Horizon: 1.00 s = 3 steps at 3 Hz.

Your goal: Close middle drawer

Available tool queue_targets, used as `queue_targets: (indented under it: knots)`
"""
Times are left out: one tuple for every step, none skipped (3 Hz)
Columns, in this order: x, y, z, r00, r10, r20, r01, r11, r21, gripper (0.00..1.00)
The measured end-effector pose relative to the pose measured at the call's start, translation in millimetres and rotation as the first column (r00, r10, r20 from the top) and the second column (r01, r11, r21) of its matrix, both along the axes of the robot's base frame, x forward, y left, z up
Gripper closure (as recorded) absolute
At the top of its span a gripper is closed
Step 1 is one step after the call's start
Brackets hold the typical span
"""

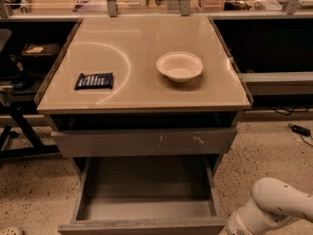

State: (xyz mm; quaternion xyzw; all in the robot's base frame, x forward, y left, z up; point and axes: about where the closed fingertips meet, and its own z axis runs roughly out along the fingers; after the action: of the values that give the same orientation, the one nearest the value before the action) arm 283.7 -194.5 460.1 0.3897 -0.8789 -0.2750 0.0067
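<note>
The middle drawer stands pulled far out at the bottom of the grey cabinet. Its deep grey box is open and empty, and the top edge of its plain front runs along the bottom of the view. Above it is the taller grey front with pale scratch marks, slightly out. My white arm shows at the bottom right, reaching down past the drawer's right front corner. The gripper itself is below the frame edge and out of view.
On the beige cabinet top sit a white bowl and a dark snack packet. Dark shelving flanks the cabinet on both sides. A cable lies on the speckled floor at the right.
</note>
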Motion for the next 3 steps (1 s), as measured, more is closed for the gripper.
queue_targets:
  knots:
    - [14.4, -9.3, -21.8, 0.9955, -0.08, 0.051, 0.081, 0.997, -0.017, 1.0]
    - [29.5, -22.2, -34.0, 0.9845, -0.146, 0.098, 0.15, 0.988, -0.041, 1.0]
    - [49.9, -28.0, -35.8, 0.972, -0.179, 0.152, 0.19, 0.98, -0.063, 1.0]
